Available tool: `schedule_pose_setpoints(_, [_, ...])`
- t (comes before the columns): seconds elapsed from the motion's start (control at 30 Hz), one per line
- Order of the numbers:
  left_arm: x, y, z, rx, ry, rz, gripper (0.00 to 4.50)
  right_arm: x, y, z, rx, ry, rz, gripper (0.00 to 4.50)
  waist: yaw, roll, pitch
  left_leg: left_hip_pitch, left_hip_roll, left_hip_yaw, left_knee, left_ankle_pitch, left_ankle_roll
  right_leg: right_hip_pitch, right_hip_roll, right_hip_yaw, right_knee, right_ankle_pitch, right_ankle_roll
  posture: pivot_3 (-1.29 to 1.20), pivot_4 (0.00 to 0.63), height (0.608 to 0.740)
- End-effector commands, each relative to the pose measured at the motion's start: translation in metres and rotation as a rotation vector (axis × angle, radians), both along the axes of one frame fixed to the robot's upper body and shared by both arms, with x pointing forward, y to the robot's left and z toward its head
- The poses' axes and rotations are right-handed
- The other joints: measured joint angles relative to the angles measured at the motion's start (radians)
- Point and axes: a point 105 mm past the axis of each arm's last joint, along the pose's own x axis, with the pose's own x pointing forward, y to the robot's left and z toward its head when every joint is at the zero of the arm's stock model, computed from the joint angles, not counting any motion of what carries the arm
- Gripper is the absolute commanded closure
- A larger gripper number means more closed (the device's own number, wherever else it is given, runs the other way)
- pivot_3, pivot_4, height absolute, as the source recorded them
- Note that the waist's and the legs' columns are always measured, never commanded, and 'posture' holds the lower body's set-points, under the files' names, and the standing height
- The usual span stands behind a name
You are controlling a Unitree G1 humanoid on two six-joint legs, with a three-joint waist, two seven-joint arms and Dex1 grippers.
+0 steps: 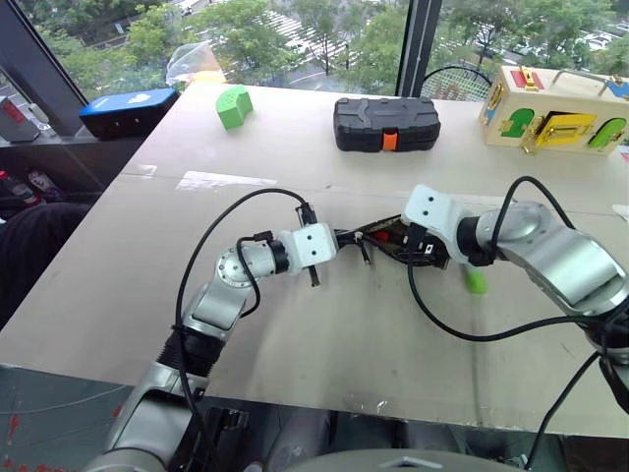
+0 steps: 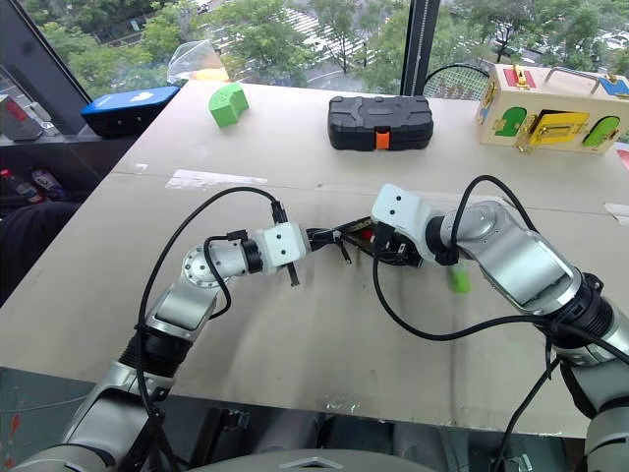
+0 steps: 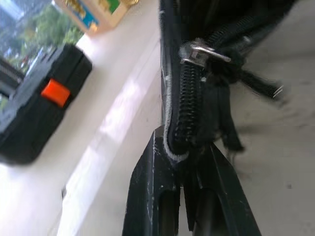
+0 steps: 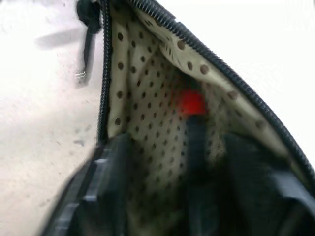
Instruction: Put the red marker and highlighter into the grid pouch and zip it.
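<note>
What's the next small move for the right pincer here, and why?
Probably back the right pincer out of the grid pouch and head for the highlighter. Its fingers stand apart with the red marker lying between them inside the dotted lining, so that pen looks delivered. The highlighter still lies on the table beside the right arm, and the left pincer pinches the zipper edge, holding the pouch.

far edge of the table [image 1: 295, 324]
a green block [image 1: 233, 106] sits at the far left, a black case [image 1: 386, 124] with an orange latch mid-back, a wooden latch box [image 1: 555, 110] far right; a blue box [image 1: 128, 111] lies just off the table's left corner.
</note>
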Motion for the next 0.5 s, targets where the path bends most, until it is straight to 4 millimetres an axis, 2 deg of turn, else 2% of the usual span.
schedule_pose_setpoints(0.03, [0.010,0.014,0.015,-0.018,-0.038,0.085,4.50,-0.018,-0.010,0.045,0.230,-0.025,-0.026,0.97,0.003,0.000,0.000,0.000,0.000,0.000,0.000,0.000,0.000,0.000,0.000,0.000,0.000,0.000,0.000,0.00,0.150,0.740])
schedule_pose_setpoints(0.07, [0.012,0.018,0.015,-0.012,-0.037,0.106,4.50,-0.024,-0.017,0.052,0.304,-0.012,-0.051,0.97,0.005,0.000,0.000,0.000,0.000,-0.001,0.000,0.000,0.000,0.000,0.000,-0.001,0.000,0.000,0.000,0.00,0.150,0.740])
schedule_pose_setpoints(0.13, [0.016,0.026,0.015,-0.002,-0.039,0.142,4.50,-0.034,-0.037,0.050,0.371,0.007,-0.154,0.97,0.012,-0.001,0.000,0.000,0.000,-0.001,0.000,0.000,0.000,0.001,0.000,0.000,0.000,0.000,0.000,0.00,0.150,0.740])
schedule_pose_setpoints(0.2, [0.020,0.032,0.018,0.004,-0.047,0.173,4.50,-0.035,-0.059,0.035,0.345,0.004,-0.298,0.97,0.015,-0.001,0.000,0.000,0.000,-0.001,0.000,0.000,0.000,0.001,0.000,-0.001,0.000,0.000,0.000,0.00,0.150,0.740])
schedule_pose_setpoints(0.3, [0.023,0.037,0.020,0.009,-0.054,0.189,4.50,-0.024,-0.083,0.009,0.330,-0.002,-0.525,0.97,0.017,-0.001,-0.001,0.000,0.000,0.000,0.000,-0.001,0.001,0.002,0.000,-0.001,-0.001,0.000,0.000,0.00,0.150,0.740])
schedule_pose_setpoints(0.5, [0.024,0.036,0.022,0.024,-0.063,0.170,4.50,0.002,-0.097,-0.049,0.301,0.009,-0.805,0.97,0.007,0.000,0.000,0.003,0.000,0.007,0.000,-0.001,0.001,-0.001,-0.001,0.006,0.005,0.000,0.000,0.00,0.150,0.740])
